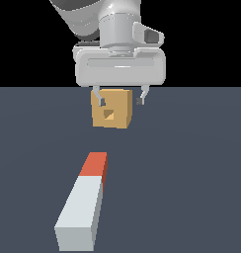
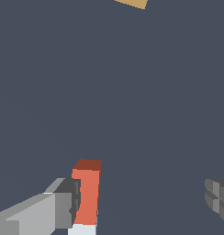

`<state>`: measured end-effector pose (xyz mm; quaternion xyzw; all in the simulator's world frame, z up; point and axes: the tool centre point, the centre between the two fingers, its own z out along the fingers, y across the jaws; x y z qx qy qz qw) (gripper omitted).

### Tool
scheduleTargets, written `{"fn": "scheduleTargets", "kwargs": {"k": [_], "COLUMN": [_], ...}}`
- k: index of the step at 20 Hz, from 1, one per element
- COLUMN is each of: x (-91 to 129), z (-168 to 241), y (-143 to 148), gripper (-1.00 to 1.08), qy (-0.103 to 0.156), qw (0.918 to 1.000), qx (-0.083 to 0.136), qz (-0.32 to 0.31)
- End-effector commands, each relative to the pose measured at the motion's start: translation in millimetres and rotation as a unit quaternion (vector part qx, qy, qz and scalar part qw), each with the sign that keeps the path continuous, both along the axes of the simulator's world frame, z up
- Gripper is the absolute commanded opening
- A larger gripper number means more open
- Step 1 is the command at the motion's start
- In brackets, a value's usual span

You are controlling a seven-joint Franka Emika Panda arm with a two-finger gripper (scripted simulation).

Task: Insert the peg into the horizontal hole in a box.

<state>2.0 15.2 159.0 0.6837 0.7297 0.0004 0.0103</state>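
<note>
The peg (image 1: 85,197) lies flat on the dark floor, pale grey-white with its orange-red end (image 1: 95,164) pointing toward the box (image 1: 111,109). The tan box stands beyond it, with the small dark square hole (image 1: 109,114) in the face turned toward the peg. My gripper (image 1: 120,99) hangs open and empty above the floor, its fingertips overlapping the box's upper edge in the exterior view. In the wrist view the peg's orange end (image 2: 87,193) sits between the open fingers of the gripper (image 2: 143,202), close beside one finger (image 2: 63,206). Only a corner of the box (image 2: 132,3) shows there.
The flat dark grey floor (image 1: 191,173) spreads around the peg and the box. No other objects show on it.
</note>
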Motion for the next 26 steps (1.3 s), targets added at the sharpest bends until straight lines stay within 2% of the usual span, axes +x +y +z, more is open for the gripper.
{"fn": "scheduleTargets", "kwargs": {"k": [1, 8, 20, 26], "x": [0, -7, -46, -57], "z": [0, -11, -68, -84], "y": [0, -23, -138, -171], "gripper": [1.00, 1.00, 1.00, 1.00], "qy": [0.000, 0.001, 0.006, 0.007], "qw": [1.0000, 1.0000, 0.9996, 0.9993], "qx": [0.000, 0.001, 0.005, 0.006], "qz": [0.000, -0.005, -0.029, -0.035]}}
